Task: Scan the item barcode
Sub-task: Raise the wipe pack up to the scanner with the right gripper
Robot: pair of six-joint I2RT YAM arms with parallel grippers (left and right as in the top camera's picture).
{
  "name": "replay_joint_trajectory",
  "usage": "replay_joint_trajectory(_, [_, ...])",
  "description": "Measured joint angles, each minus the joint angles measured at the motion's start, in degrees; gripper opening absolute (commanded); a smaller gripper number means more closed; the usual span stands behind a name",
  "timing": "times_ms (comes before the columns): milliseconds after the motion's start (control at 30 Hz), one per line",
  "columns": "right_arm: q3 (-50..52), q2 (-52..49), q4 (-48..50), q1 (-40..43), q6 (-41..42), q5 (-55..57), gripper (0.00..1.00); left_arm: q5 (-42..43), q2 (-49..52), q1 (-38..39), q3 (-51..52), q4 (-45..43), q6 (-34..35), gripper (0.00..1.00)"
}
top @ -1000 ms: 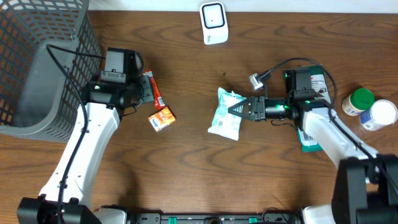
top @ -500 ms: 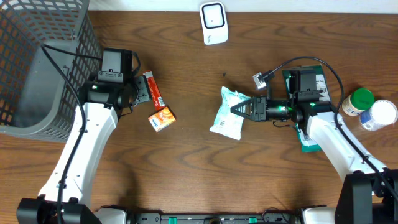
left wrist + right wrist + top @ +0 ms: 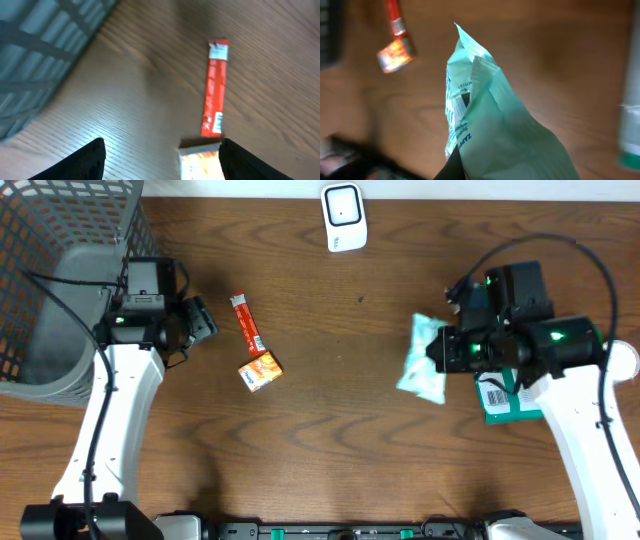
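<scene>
A: Table (image 3: 330,430) first. Why is the grey mesh basket (image 3: 70,240) at the left edge?

B: Probably the drop-off for finished items. It stands beside the left arm, clear of the middle.

A: The item in hand?

B: Pale green pouch (image 3: 490,115). The right fingers (image 3: 443,352) are clamped on its lower end. It's off the table, right of centre, and stands upright in the wrist view with a printed panel toward that camera. I can't tell whether that print is the barcode.

A: Why hold it that way?

B: My guess: a pinch at one end leaves the flat faces free to turn toward a reader.

A: And under that arm?

B: A flat green packet (image 3: 505,398) with a white label, lying on the table, partly hidden by the arm.

A: The reader?

B: A white scanner (image 3: 342,218) at the far edge, well away from the pouch. The scan looks not yet done.

A: The left side?

B: The left fingers (image 3: 203,321) are spread wide, holding nothing. Near them lie a red stick sachet (image 3: 215,87) and a small orange packet (image 3: 259,370), end to end and almost touching.
</scene>
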State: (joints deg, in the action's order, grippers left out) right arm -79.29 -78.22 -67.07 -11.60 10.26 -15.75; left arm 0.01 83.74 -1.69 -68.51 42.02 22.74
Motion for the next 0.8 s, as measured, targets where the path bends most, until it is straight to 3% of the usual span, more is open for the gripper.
replay_joint_trajectory(100, [-6.14,0.02,-2.43,-3.93,-0.46,9.88,0.01,-0.02,0.0,-1.99,0.0,0.0,0.11,0.82])
replay_joint_trajectory(433, [-14.67,-0.68,3.54,-23.23,-5.64,38.53,0.01,0.02,0.0,-3.85,0.0,0.02,0.63,0.83])
replay_joint_trajectory(600, [-14.73,-5.68,10.03,-31.67,-13.92,51.87,0.01,0.02,0.0,-3.85,0.0,0.04,0.63,0.84])
replay_joint_trajectory(800, [-14.73,-15.96,22.82,-37.73,-31.45,62.73,0.01,0.02,0.0,-3.85,0.0,0.04,0.63,0.84])
